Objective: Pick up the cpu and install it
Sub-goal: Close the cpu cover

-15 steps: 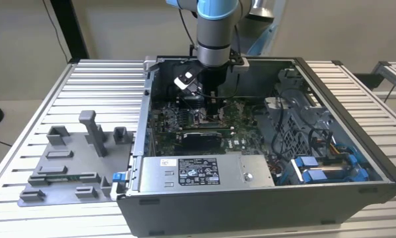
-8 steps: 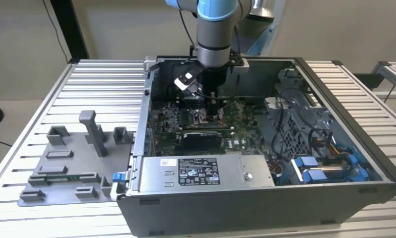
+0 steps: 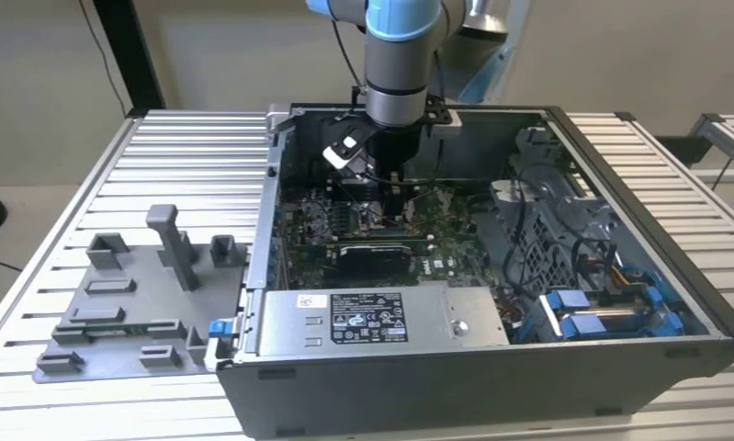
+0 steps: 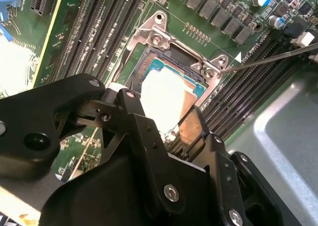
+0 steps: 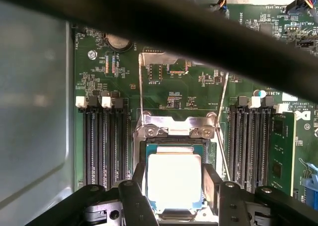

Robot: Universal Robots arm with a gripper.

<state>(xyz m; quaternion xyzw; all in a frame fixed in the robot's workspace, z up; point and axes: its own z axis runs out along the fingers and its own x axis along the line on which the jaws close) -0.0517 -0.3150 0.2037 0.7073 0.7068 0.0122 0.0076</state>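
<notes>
Beige wall [image 3: 220, 55] behind slatted metal table [image 3: 171, 156]

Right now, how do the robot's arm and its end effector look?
The arm is a grey cylinder with a light-blue joint cap and a black wrist; a thin black cable runs beside it. The end effector is black, made of angular linked plates with silver screws.

Open computer case [image 3: 465, 386] sits on slatted metal table [image 3: 183, 156]. Power supply [image 3: 367, 319] along its near wall, blue drive brackets [image 3: 581, 317] beside it. Green motherboard [image 5: 189, 94] inside, black memory slots [image 5: 102, 146] empty but for one. Grey fixture blocks [image 3: 134, 303] on exterior view's left.
</notes>
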